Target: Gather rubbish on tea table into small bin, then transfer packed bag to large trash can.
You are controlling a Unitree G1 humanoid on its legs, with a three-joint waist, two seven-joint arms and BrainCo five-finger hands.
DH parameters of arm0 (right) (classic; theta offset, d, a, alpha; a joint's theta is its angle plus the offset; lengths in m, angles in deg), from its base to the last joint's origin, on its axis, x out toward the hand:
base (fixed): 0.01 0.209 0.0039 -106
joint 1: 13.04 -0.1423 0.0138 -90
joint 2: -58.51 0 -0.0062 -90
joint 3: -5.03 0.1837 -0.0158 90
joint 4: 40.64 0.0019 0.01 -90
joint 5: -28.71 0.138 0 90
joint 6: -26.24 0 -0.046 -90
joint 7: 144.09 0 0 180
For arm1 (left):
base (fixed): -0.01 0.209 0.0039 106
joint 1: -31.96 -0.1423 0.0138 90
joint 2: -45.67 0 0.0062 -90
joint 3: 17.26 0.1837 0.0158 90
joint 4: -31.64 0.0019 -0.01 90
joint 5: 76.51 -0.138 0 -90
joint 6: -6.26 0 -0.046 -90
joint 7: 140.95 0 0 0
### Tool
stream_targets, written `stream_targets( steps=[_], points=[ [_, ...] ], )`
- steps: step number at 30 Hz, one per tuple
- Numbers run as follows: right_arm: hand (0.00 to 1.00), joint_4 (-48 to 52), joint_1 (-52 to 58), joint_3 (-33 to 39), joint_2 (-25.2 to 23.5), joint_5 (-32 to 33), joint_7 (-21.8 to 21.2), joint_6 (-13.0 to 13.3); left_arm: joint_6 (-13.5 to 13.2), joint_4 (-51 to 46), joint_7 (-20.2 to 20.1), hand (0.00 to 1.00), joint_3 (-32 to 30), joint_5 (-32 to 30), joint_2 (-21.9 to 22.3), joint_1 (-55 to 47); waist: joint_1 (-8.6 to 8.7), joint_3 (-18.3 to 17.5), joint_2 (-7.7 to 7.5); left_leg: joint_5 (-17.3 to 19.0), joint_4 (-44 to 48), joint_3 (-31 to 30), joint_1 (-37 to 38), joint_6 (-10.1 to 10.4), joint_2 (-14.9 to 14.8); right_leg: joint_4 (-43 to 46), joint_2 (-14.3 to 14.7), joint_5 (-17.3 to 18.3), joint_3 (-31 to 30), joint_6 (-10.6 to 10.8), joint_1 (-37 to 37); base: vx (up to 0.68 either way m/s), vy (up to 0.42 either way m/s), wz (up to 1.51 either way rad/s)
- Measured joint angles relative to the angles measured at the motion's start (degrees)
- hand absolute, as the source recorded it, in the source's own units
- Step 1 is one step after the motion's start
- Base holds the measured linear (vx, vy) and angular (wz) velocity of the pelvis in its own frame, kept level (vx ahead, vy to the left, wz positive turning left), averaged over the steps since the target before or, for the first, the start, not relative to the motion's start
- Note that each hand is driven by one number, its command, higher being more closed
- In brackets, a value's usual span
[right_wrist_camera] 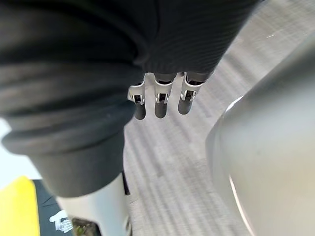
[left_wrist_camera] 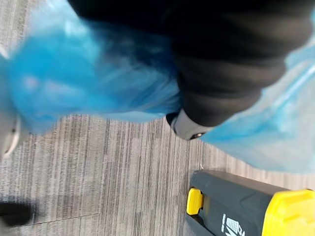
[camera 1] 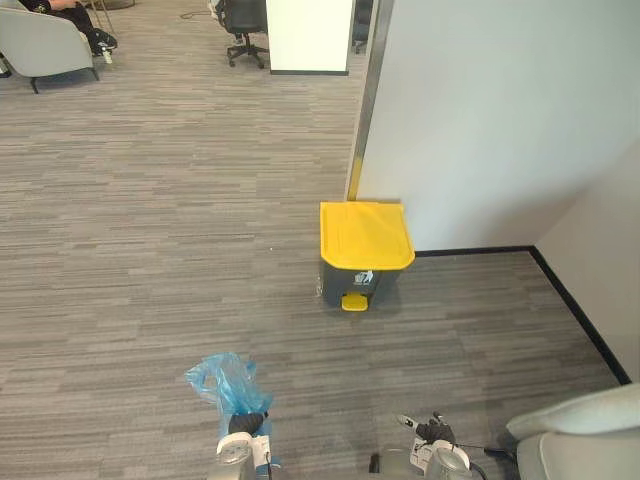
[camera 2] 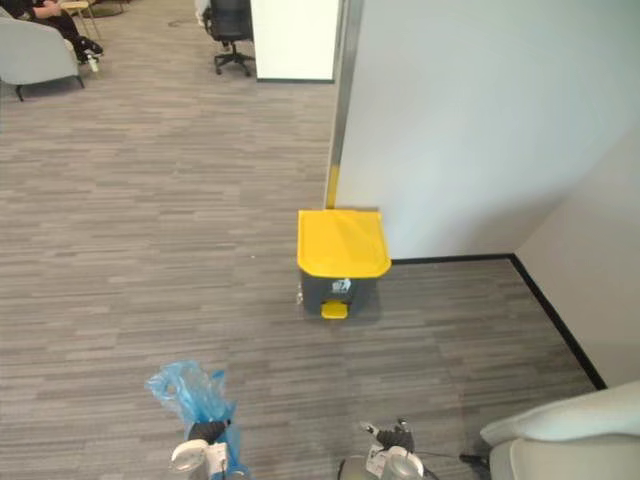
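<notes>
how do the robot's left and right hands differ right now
The left hand grips a crumpled blue plastic bag; the right hand holds nothing. The bag bunches round the left hand, while the right hand's fingers hang straight and bare. Both are low, short of the closed yellow-lidded grey bin.

Grey striped carpet [camera 1: 150, 250], white wall [camera 1: 480, 120], distant office chair [camera 1: 243, 25]

Blue plastic bag [camera 1: 222, 380]: thin, crumpled, bunched up, held off the floor [camera 1: 150, 250] in the left hand [camera 1: 246, 423], loose top sticking up above it. Large trash can [camera 1: 350, 282]: dark grey body, yellow lid [camera 1: 364, 234] closed, yellow pedal [camera 1: 354, 302] in front, upright on the floor against the wall [camera 1: 480, 120], well apart from the bag.
</notes>
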State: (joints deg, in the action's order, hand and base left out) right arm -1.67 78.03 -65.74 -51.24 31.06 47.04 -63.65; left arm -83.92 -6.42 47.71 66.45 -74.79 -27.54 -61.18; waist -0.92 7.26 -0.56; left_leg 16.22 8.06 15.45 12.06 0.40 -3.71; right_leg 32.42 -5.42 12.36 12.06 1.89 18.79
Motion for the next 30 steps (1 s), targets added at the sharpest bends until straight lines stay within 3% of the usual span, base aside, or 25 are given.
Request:
stream_targets(
  steps=[1,2,3,5,6,7,9,10,11,12,13,14,16,17,18,20,23,25,27,28,30],
  points=[
    [0.0,-0.05,0.0,0.13,-0.01,-0.01,0.0,0.0,0.0,0.2,-0.02,1.0,0.01,-0.01,-0.03,-0.04,0.26,0.02,-0.02,0.0,-0.29,-0.6,0.43,0.0,-0.01,-3.03,0.57,-1.56,-0.32,-0.07,-0.22,0.49,-0.153,0.7],
    [0.0,-0.32,0.45,0.39,0.1,0.01,-0.11,0.06,0.01,1.23,-0.02,1.0,-0.2,-0.22,-0.15,0.19,0.86,0.28,-0.56,0.28,-1.07,-3.09,2.41,0.47,0.82,-8.81,1.66,-8.03,-1.37,-4.07,-2.19,0.58,-0.165,0.44],
    [0.0,-1.25,-0.65,1.07,1.66,-0.09,0.01,0.17,-0.03,1.75,-0.2,1.0,-0.68,-0.5,0.94,0.16,0.34,0.1,1.86,-0.13,-0.49,-4.61,2.93,1.47,-0.99,-8.64,2.86,-7.13,-0.59,-4.68,-3.17,0.49,-0.133,0.33],
    [0.0,-1.66,-1.77,1.39,2.05,-0.08,0.01,0.12,-0.05,1.74,-0.2,1.0,-0.79,-0.56,1.65,0.37,0.2,0.13,2.7,-0.91,2.12,-5.14,1.96,2.84,-1.65,-8.49,3.12,-5.48,-0.11,-5.31,-3.42,0.44,-0.143,0.01],
    [0.0,-2.08,-1.76,1.3,1.57,-0.06,0.01,-0.01,-0.04,1.72,-0.27,1.0,-0.83,-0.58,2.01,0.7,0.41,0.45,3.25,-2.34,9.54,-5.19,-0.54,5.13,-2.93,-10.71,3.94,-4.76,0.49,-5.78,-6.42,0.43,-0.157,0.12],
    [0.0,-2.15,-1.47,1.21,1.56,-0.06,0.02,-0.1,-0.04,1.64,-0.35,1.0,-0.88,-0.58,2.03,0.83,0.47,0.48,3.16,-2.83,12.93,-5.33,-1.71,5.79,-3.33,-11.6,4.01,-4.51,0.64,-5.7,-7.6,0.4,-0.152,0.18],
    [0.0,-1.69,-1.21,-0.91,1.31,0.04,0.06,-0.15,-0.05,0.85,-1.32,1.0,-0.95,-0.58,2.34,0.89,0.37,0.94,2.88,-6.91,34.51,-5.31,-10.31,8.26,-6.96,-16.34,4.71,-3.73,0.81,-5.95,-14.15,0.34,-0.075,0.03],
    [0.0,-1.63,-1.21,-1.51,1.26,0.04,0.07,-0.14,-0.11,-0.02,-1.34,1.0,-1.15,-0.58,2.34,0.82,0.14,0.86,2.95,-4.75,41.34,-3.66,-14.09,6.4,-8.57,-18.23,4.93,-3.45,0.14,-6.28,-17.13,0.29,-0.007,-0.17],
    [0.0,-1.64,-1.19,-1.48,1.2,0.05,0.07,-0.15,-0.11,-0.42,-1.35,1.0,-1.18,-0.57,2.38,0.64,0.05,0.81,2.8,-3.88,41.97,-2.97,-15.11,5.99,-8.8,-18.77,4.91,-3.46,-0.1,-6.28,-17.96,0.3,0.036,-0.45],
    [0.0,-1.58,-1.33,-1.42,0.97,0.06,0.1,-0.14,-0.15,-1.93,-1.37,1.0,-1.21,-0.53,2.35,0.08,-0.44,0.88,1.96,-1.4,38.43,-0.34,-17.85,4.34,-8.91,-20.21,4.42,-3.5,-1.69,-6.22,-19.7,0.2,0.029,-0.38],
    [0.0,-1.57,-1.35,-1.42,0.96,0.06,0.12,-0.13,-0.18,-2.01,-1.37,1.0,-1.21,-0.53,2.36,0.08,-0.58,0.87,1.97,-1.23,37.61,-0.08,-18.05,4.26,-8.88,-20.32,4.37,-3.5,-1.96,-6.22,-19.88,0.26,0.108,-0.66],
    [0.0,-1.57,-1.41,-1.38,1.0,0.06,0.16,-0.14,-0.22,-2.44,-1.36,1.0,-1.26,-0.48,2.37,0.1,-1.33,0.71,2.23,-0.74,30.68,0.44,-19.11,3.63,-8.67,-20.79,4.3,-3.61,-3.71,-5.95,-20.44,0.16,0.124,-0.73],
    [0.0,-1.52,-1.59,-1.36,0.99,0.05,0.18,-0.16,-0.26,-2.45,-1.29,1.0,-1.47,-0.48,2.41,0.09,-1.93,0.33,2.96,-3.62,16.99,-1.19,-19.03,3.12,-8.15,-20.73,4.41,-3.13,-6.27,-3.7,-20.77,0.23,0.21,-0.75],
    [0.0,-1.88,-1.36,-1.07,1.31,0.03,0.23,-0.25,-0.32,-1.93,-1.3,1.0,-1.58,-0.48,2.48,0.24,-2.15,0.03,3.4,-7.06,11.62,-2.83,-18.54,4.85,-7.07,-20.44,4.39,-2.39,-7.67,-1.81,-20.79,0.26,0.267,-0.37],
    [0.0,-1.92,-0.36,-0.85,0.58,0.02,0.23,-0.51,-0.37,-1.71,-1.09,1.0,-1.71,-0.46,2.13,0.09,-1.77,-0.53,1.86,-7.82,8.61,-2.67,-16.79,4.21,-4.78,-21.41,2.91,-2.93,-8.68,-0.58,-20.6,0.23,0.26,-0.26],
    [0.0,-2.29,0.2,-0.59,0.01,0.01,0.23,-0.66,-0.57,-1.66,-1.11,1.0,-1.66,-0.47,1.99,0.43,-1.84,-0.71,0.24,-7.82,6.62,-0.4,-15.6,3.92,-2.84,-22.63,0.81,-2.41,-10.15,0.42,-20.84,0.15,0.177,-0.31],
    [0.0,-2.36,0.04,-0.1,-0.04,-0.09,0.14,-0.64,-0.57,-1.11,-1.14,1.0,-1.58,-0.56,1.77,0.27,-2.1,-1.11,-0.34,-7.32,4.31,2.47,-12.56,3.07,-1.43,-22.58,-0.33,-3.28,-12.97,1.41,-20.78,0.11,0.139,-0.5],
    [0.0,-2.35,-0.02,-0.18,-0.06,-0.1,0.14,-0.64,-0.48,-0.17,-1.1,1.0,-1.56,-0.56,1.6,0.61,-2.07,-1.01,-0.01,-7.19,1.98,3.58,-10.35,2.77,-0.98,-18.45,-0.48,-3.03,-13.28,1.94,-19.47,0.07,0.094,-0.48],
    [0.0,-1.8,-0.27,-0.5,-0.08,-0.13,0.07,-0.6,-0.34,0.07,-1.08,1.0,-0.42,-0.53,0.88,0.56,-2.01,-0.45,0.58,-7.13,0.16,4.77,-7.94,2.16,-1.07,-0.43,-0.72,-3.69,-12.67,3.97,-10.87,0.03,0.068,-0.27],
    [0.0,-1.6,-0.31,-0.47,-0.14,-0.11,0.07,-0.57,-0.33,0.1,-1.09,1.0,-0.38,-0.53,0.77,0.52,-1.95,-0.28,0.42,-7.1,-0.04,4.76,-7.32,2.05,-0.86,2.43,-1.01,-4.16,-12.38,4.7,-9.73,0.03,0.031,0.08],
    [0.0,-1.62,0.0,-0.54,-0.02,-0.14,0.12,-0.56,-0.19,0.43,-1.02,1.0,-0.31,-0.53,0.34,0.36,-1.24,0.16,-0.18,-6.05,-1.3,4.62,-4.4,0.84,-0.23,7.67,-3.16,-1.79,-9.43,3.01,-7.7,0.08,-0.003,0.21]
  ],
)
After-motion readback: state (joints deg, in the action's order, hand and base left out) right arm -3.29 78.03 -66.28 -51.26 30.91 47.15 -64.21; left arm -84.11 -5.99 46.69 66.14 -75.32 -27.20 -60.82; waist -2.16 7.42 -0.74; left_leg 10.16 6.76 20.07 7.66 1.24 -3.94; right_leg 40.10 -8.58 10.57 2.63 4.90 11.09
